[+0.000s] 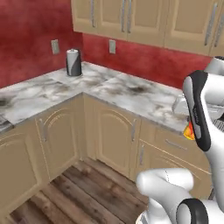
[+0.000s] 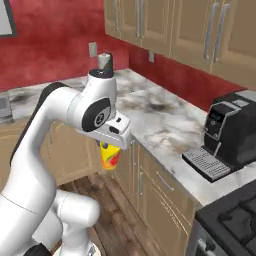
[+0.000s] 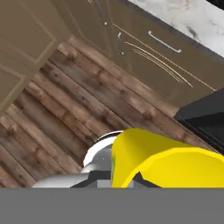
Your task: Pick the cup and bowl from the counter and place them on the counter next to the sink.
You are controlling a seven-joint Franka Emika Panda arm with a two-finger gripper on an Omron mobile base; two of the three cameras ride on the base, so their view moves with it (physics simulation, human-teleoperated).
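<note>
Yellow cup in fingers, beyond counter edge

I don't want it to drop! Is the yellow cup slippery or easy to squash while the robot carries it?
Probably stiff: the cup keeps its shape in the shut gripper. Its smooth side may be a bit slippery. It hangs over the wooden floor, so a slip would mean a fall.

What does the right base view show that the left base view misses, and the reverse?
Right base view alone: a black coffee machine on the counter, a stove corner, and the pincer shut on the yellow cup over the wooden floor. Left base view alone: the full run of lower cabinets meeting in the corner. Both share the marble counter, the paper towel roll, the red wall and the cup.
</note>
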